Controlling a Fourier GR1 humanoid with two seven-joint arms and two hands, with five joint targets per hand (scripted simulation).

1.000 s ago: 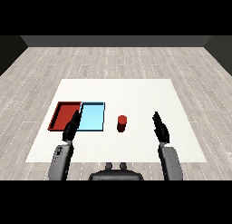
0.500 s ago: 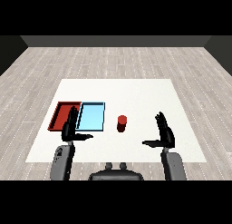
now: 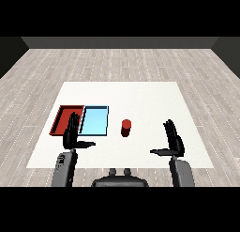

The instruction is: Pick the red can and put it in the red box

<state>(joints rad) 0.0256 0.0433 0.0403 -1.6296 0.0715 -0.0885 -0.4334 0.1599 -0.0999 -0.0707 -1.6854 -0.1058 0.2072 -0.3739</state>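
Standing upright on the white table (image 3: 140,92), the red can (image 3: 125,127) sits about midway across the table and toward its near edge, untouched by either hand. Just to its left lies the light blue tray (image 3: 95,120), and the red tray (image 3: 62,118) lies side by side with it, closer to the table's left edge. Both trays look flat and hold nothing that shows.

The right hand (image 3: 173,138) hovers over the near right part of the table, well apart from the can, with its fingers straight and pointing away from the robot and its thumb stretched out toward the can; it holds nothing. The left hand (image 3: 72,132) is posed the same way near the table's near left corner, fingers straight, thumb out to the side, overlapping the near edges of the two trays in this view.
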